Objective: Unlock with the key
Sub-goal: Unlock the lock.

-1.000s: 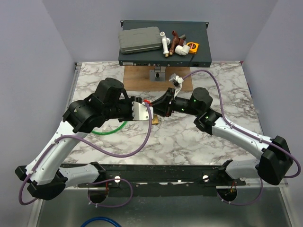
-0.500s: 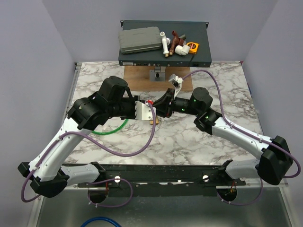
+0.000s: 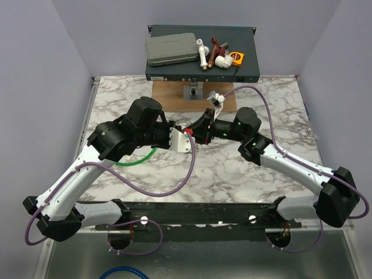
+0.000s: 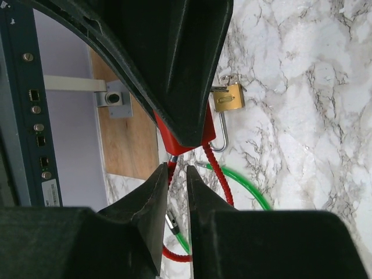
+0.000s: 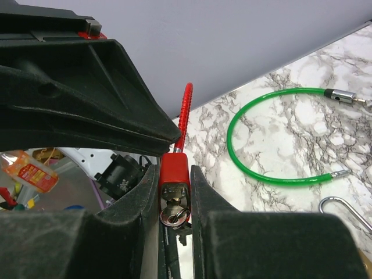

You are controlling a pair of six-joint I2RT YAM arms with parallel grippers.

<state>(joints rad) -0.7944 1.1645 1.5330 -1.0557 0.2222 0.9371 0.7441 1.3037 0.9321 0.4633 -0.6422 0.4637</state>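
Since a lock must be steadied for unlocking, the right gripper (image 5: 174,187) clamps the red padlock (image 5: 174,173) between its fingers, with what looks like the key (image 5: 174,218) at the wrist-side end, while the left gripper (image 4: 172,174) sets its jaws nearly together about the red cable (image 4: 215,168) at its fingertips, though I cannot tell whether it is pinching.

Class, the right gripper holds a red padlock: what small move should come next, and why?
Probably ease the left gripper away from the red padlock, testing the release. The right gripper clamps the lock with the key in its keyhole, and the left fingertips stand nearly closed around the red cable where it leaves the body.
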